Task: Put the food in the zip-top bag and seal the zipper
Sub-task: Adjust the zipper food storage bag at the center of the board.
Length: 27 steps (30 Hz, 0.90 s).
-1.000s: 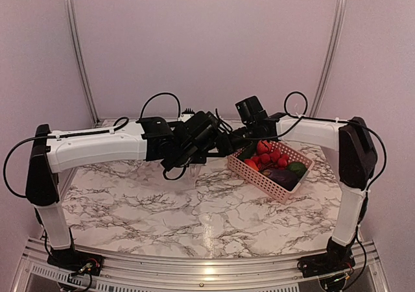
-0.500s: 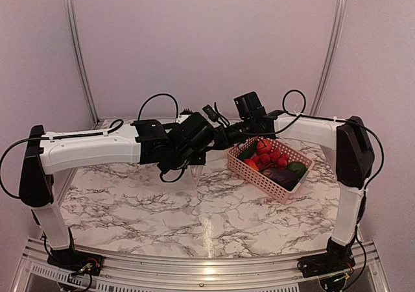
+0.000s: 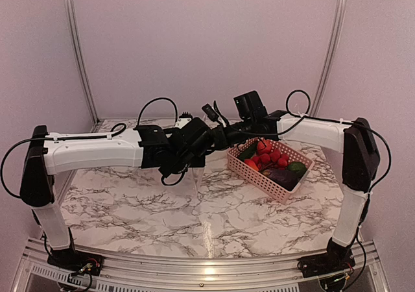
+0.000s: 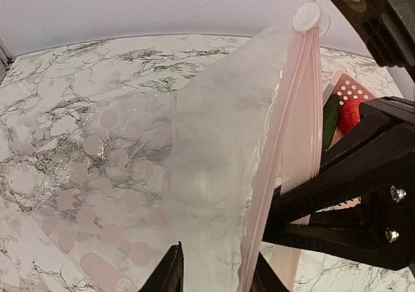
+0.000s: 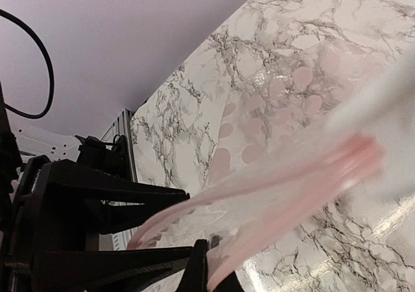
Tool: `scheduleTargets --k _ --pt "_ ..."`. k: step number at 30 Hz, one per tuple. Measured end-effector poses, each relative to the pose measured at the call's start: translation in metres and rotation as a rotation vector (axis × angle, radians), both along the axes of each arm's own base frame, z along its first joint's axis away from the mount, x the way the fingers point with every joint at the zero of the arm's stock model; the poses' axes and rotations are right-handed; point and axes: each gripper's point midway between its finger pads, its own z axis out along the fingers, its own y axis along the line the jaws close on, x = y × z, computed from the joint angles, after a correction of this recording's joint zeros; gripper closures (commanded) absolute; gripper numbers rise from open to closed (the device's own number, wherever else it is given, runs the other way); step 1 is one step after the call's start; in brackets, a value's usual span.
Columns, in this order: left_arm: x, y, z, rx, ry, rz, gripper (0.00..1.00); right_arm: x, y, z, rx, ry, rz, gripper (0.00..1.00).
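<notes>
Bag (image 4: 214, 175) is up off the table (image 3: 142, 207), strung between both grippers. It's clear and crinkly with pale pink dots printed on it.
Zipper (image 4: 292, 130) is a pinkish strip. It starts between the left gripper (image 4: 217, 272) fingers and runs straight ahead and away, ending at a white round tab (image 4: 307, 16) at the far end.
Left gripper: fingers stand slightly apart, with the film and the strip end between them. Can't tell if it actually clamps.
Right gripper (image 4: 275, 211): comes in from the side, fingers pressed together on the zipper part-way along it. The rest of the strip goes on past it toward the tab.
The bag body hangs below both grippers. Can't tell if its low corner touches the table.
Food is all in the pink basket (image 3: 259, 177), just right of the right gripper and lower, apart from the bag: red balls (image 3: 269, 157), cucumber (image 3: 247, 152), eggplant (image 3: 280, 175), green piece (image 3: 297, 169).
Left arm (image 3: 91, 150): forearm about level, reaching right to the table's middle.
Right arm (image 3: 318, 131): forearm about level, reaching left. Its wrist passes over the basket's far corner.
The two grippers meet nearly nose to nose.
</notes>
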Motion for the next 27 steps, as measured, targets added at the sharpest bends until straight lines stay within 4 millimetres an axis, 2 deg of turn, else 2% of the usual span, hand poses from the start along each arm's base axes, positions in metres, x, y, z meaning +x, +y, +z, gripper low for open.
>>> scheduleTargets --k 2,4,13,15,23,27 --pt "0.002 0.000 -0.004 0.007 0.002 0.003 0.55 -0.003 0.001 0.009 0.015 -0.015 0.001 1.00" --pt "0.004 0.000 -0.008 0.012 0.006 0.007 0.56 -0.003 0.001 0.015 0.026 -0.023 0.000 1.00" --pt "0.011 0.009 -0.015 0.016 0.000 0.059 0.95 -0.001 0.001 0.012 0.020 -0.013 -0.019 1.00" --pt "0.012 0.016 -0.015 0.035 -0.016 0.080 1.00 0.002 -0.001 0.007 -0.005 -0.019 -0.043 1.00" --pt "0.017 0.046 -0.001 0.072 -0.081 0.155 1.00 0.021 -0.019 -0.019 -0.156 -0.087 -0.157 1.00" --pt "0.018 0.053 -0.004 0.086 -0.090 0.177 1.00 0.025 -0.030 -0.025 -0.225 -0.116 -0.195 1.00"
